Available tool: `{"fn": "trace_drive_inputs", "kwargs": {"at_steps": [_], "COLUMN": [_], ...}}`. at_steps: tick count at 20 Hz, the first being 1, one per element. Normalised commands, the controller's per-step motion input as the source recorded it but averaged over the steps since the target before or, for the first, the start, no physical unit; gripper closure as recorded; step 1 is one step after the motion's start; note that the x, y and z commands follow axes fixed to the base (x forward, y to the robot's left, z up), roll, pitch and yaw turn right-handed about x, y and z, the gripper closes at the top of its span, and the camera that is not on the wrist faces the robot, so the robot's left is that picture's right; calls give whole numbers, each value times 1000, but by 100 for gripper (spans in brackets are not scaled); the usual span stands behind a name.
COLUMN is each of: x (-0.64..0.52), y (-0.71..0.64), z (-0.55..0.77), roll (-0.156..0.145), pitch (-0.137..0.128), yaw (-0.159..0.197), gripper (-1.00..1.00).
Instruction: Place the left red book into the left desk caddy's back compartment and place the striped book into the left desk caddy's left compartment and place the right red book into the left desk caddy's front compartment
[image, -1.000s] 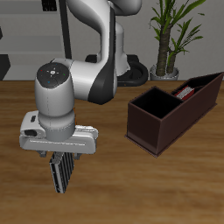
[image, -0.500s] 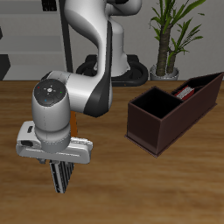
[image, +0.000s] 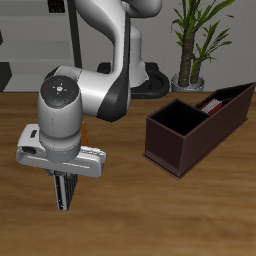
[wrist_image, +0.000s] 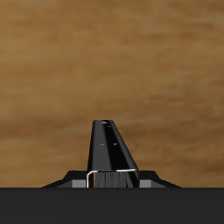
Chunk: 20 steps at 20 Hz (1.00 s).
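Broadly, the wooden surface (image: 200, 215) carries the left desk caddy (image: 195, 125), whose large square compartment looks empty while a reddish book (image: 213, 105) already sits in a slot farther back, though which slot and which red book I cannot tell. The claw (image: 66, 190) is pinching the striped book (image: 65, 192), hanging edge-down above the surface well apart from the caddy. By my judgement this book awaits its left compartment, with at least one red book outstanding.

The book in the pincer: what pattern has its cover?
Grey and dark stripes on the striped book; exterior view shows it best.
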Motion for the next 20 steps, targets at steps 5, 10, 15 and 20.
{"fn": "trace_drive_inputs", "kwargs": {"at_steps": [5,10,15,20], "x": [-244,-304,-392,-285], "y": [57,173,428,411], "z": [709,735,812,442], "roll": [-139,-41,-7,-29], "pitch": [-48,-52,-53,14], "yaw": [-62,-114,-65,-91], "gripper": [100,100,100,100]}}
